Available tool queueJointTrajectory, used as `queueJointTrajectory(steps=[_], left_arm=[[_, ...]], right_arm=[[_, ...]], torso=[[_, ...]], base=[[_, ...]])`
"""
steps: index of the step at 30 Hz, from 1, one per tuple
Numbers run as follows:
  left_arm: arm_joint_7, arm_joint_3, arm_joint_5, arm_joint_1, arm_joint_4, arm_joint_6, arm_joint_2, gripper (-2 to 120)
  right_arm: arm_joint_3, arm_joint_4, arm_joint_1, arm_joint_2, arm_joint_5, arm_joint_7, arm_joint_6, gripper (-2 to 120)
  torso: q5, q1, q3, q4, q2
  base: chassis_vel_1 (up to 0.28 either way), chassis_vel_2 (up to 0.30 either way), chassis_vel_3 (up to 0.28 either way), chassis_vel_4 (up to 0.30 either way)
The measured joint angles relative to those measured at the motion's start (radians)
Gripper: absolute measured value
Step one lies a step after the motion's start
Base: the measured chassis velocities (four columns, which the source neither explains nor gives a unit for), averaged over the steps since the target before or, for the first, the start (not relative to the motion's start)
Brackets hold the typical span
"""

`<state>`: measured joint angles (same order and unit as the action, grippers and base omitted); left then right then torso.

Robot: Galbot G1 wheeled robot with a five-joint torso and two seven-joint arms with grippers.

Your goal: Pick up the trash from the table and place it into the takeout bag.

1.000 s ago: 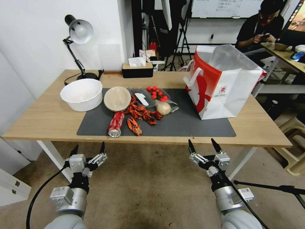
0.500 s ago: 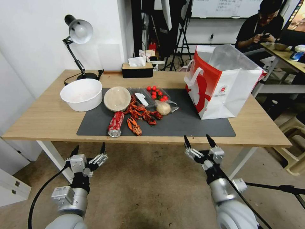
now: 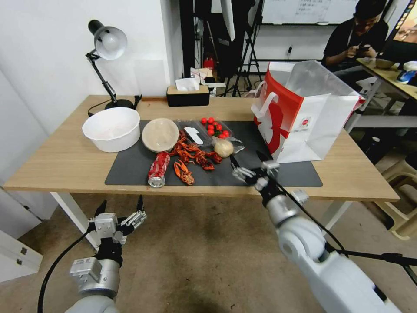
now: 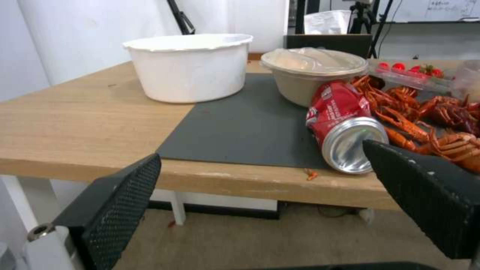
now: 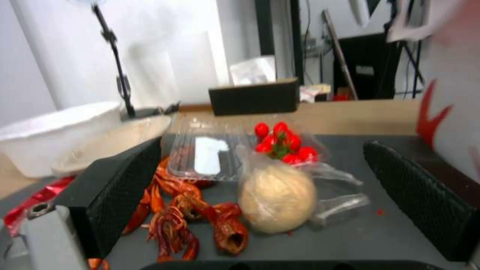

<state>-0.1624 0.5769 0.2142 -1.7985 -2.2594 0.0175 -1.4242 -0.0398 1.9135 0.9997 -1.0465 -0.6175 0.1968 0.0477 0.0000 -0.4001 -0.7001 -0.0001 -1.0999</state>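
The right gripper hovers over the mat, fingers wide apart and empty, near the wrapped ball. The bag stands just beside. The left gripper waits below the table, fingers spread.

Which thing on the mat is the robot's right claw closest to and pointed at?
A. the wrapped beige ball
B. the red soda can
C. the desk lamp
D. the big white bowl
A: the open right gripper is over the mat's front edge, with the wrapped beige ball straight ahead between its fingers.
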Motion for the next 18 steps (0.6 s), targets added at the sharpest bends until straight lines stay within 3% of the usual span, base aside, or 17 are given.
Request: queueJointTrajectory(steps=[7, 18], left_arm=[[-0.003, 0.0, -0.005, -0.003, 0.003, -0.004, -0.009, 100], [0.011, -0.003, -0.008, -0.007, 0.005, -0.005, -0.018, 100]], right_arm=[[0.105, -0.08, -0.205, -0.021, -0.077, 0.106, 0.171, 100], [0.186, -0.197, -0.382, -0.036, -0.158, 0.161, 0.325, 100]], torso=[[-0.0002, 0.0, 0.0, 0.0002, 0.0], [-0.0001, 0.0, 0.0, 0.0001, 0.0]], base=[[0.0, 0.0, 0.0, 0.0], [0.0, 0.0, 0.0, 0.0]])
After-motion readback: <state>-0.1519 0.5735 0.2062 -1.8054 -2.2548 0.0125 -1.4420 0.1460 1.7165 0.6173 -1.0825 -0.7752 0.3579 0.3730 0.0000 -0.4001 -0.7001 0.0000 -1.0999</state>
